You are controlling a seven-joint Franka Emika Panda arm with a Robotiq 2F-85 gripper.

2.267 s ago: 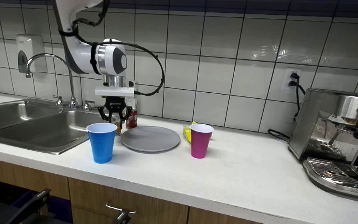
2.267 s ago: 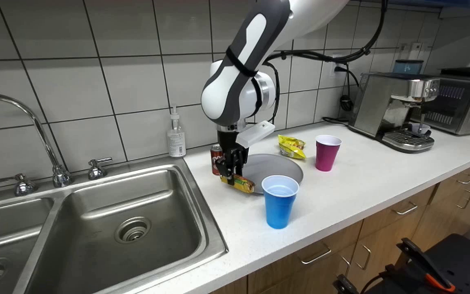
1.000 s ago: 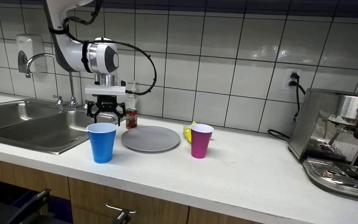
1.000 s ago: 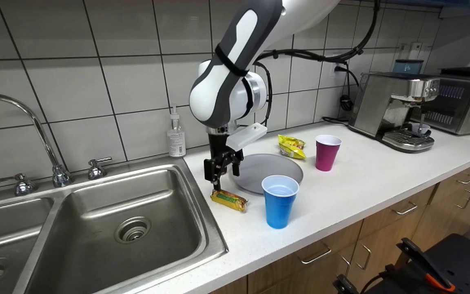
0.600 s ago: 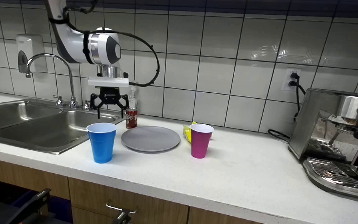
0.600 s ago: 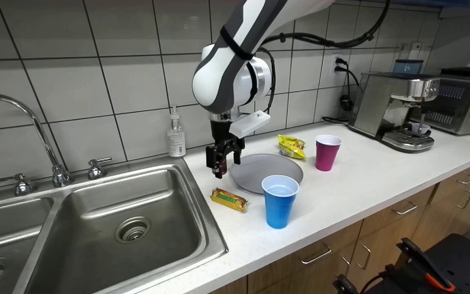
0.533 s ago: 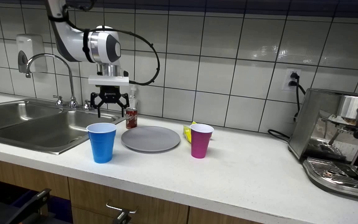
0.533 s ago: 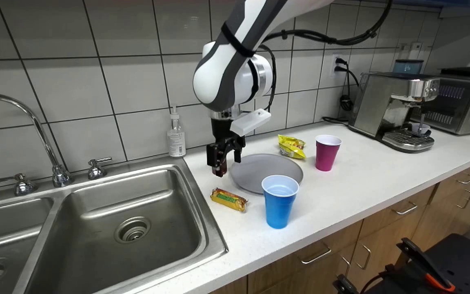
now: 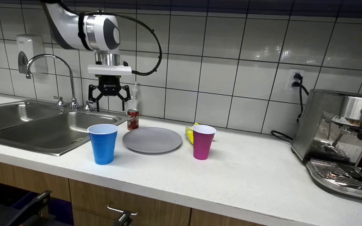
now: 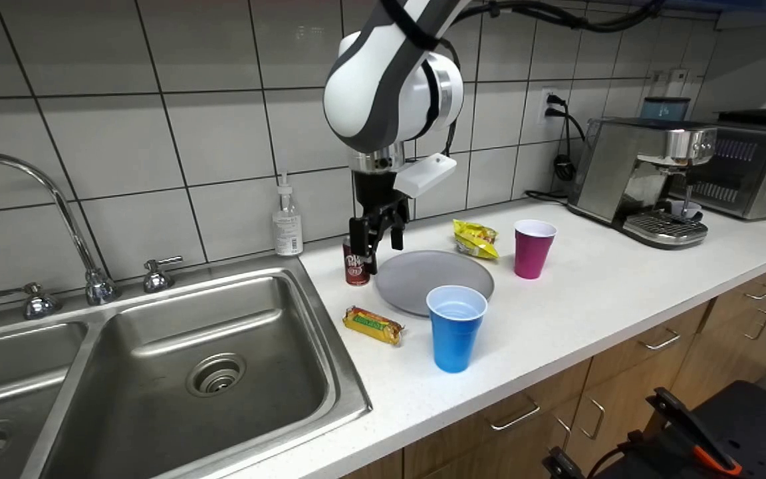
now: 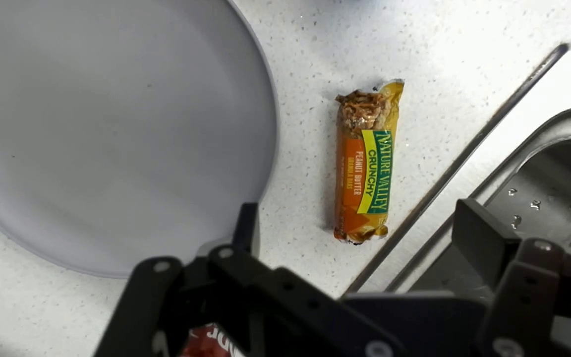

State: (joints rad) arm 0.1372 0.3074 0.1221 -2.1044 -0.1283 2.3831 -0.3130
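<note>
My gripper (image 9: 110,108) hangs open above the counter, its fingers (image 11: 484,238) wide apart with nothing between them. Below it, a granola bar in a yellow and orange wrapper (image 11: 365,168) lies flat between the grey plate (image 11: 117,124) and the sink's edge, touching neither. The bar (image 10: 374,325) also shows in an exterior view. A red soda can (image 10: 355,266) stands close behind the gripper; in the wrist view the gripper's linkage covers most of this can (image 11: 208,342). The blue cup (image 10: 456,329) is upright, in front of the plate.
A magenta cup (image 10: 534,249) and a yellow snack bag (image 10: 475,239) stand right of the plate. The metal sink (image 10: 350,392) with its faucet (image 9: 71,81) lies left. A soap bottle (image 10: 287,223) is against the wall. An espresso machine (image 9: 341,141) stands far right.
The granola bar, earlier between the fingers beside the plate, moved toward the sink and was let go on the counter. My gripper has since risen straight up off it, staying open.
</note>
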